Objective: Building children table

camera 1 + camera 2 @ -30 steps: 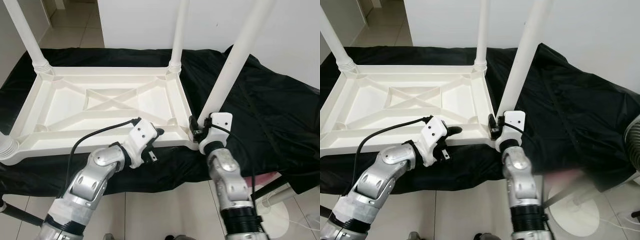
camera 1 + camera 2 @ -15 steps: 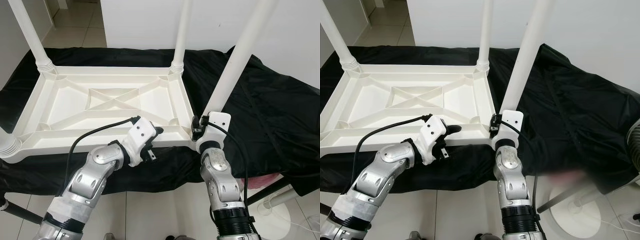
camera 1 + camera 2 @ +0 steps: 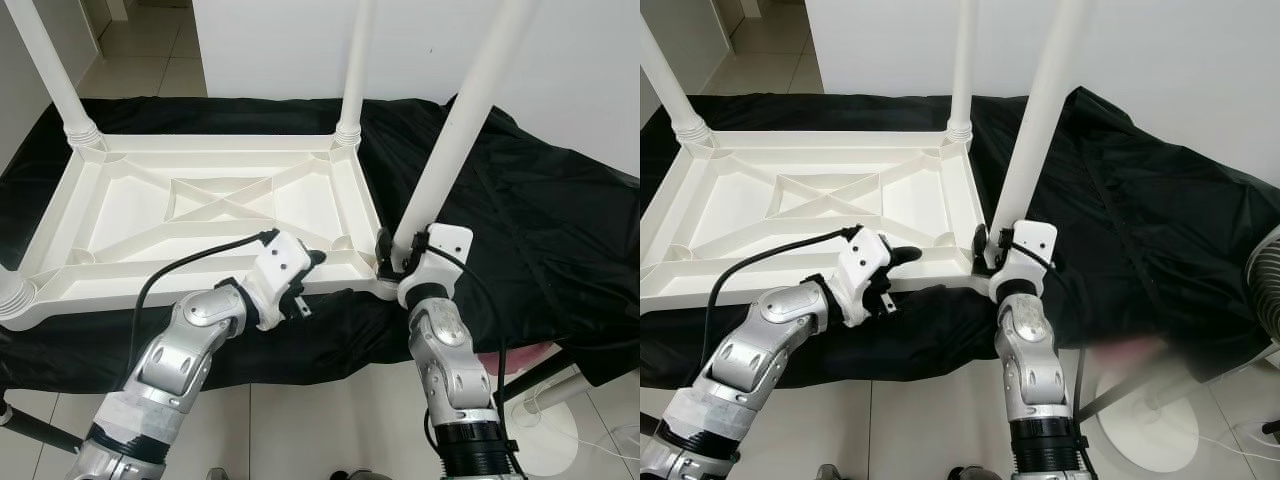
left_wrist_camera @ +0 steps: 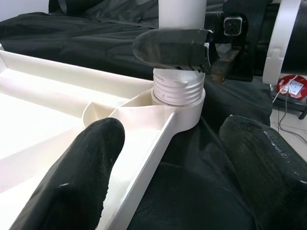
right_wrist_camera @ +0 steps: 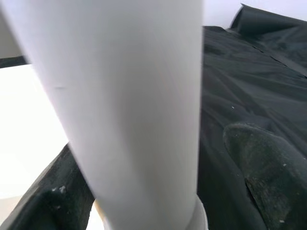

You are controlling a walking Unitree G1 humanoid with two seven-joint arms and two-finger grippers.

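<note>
While the white table (image 3: pixel 215 215) is lying upside down on the black cloth (image 3: pixel 540 220), the right gripper (image 3: pixel 393 262) is open around the near-right leg (image 3: pixel 455 140) at its socket — probably screwing it in; the left gripper (image 3: pixel 312 262), fingers spread, is straddling the near rim — next, likely another twist.

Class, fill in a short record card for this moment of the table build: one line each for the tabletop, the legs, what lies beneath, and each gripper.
tabletop: white tabletop lies upside down, ribbed underside up
legs: white legs stand in the corners; the near-right leg sits in its threaded socket
beneath: black cloth
right gripper: right gripper at the base of the near-right leg, fingers either side of it
left gripper: left gripper open, astride the tabletop's near rim beside that corner
</note>
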